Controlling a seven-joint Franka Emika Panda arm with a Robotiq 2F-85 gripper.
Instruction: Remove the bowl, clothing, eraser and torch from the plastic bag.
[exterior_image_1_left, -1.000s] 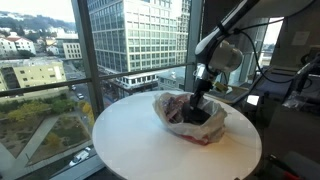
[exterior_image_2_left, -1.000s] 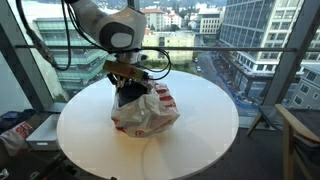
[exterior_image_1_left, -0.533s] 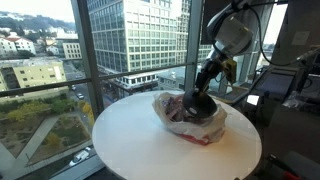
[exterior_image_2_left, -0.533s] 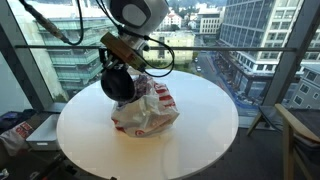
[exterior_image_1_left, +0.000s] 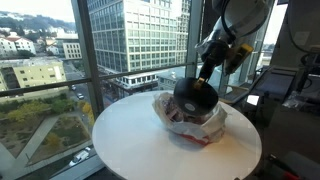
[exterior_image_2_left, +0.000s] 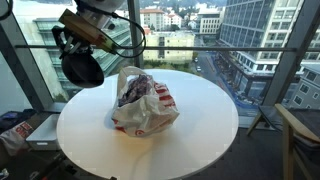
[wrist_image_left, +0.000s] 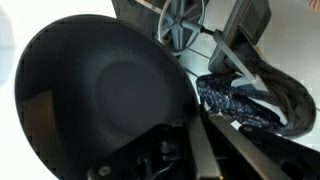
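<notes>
Gripper (exterior_image_1_left: 204, 74) pinched shut on the bowl (exterior_image_1_left: 197, 95), held in the air clear of the bag (exterior_image_2_left: 150, 112), so one item is out, clothing (exterior_image_2_left: 137, 90) lies inside, eraser and torch unseen.

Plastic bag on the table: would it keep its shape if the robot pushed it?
Probably not. The plastic bag looks thin and wrinkled, so it would likely crumple or slide on the smooth table. The clothing inside seems soft, adding little stiffness or weight.
</notes>
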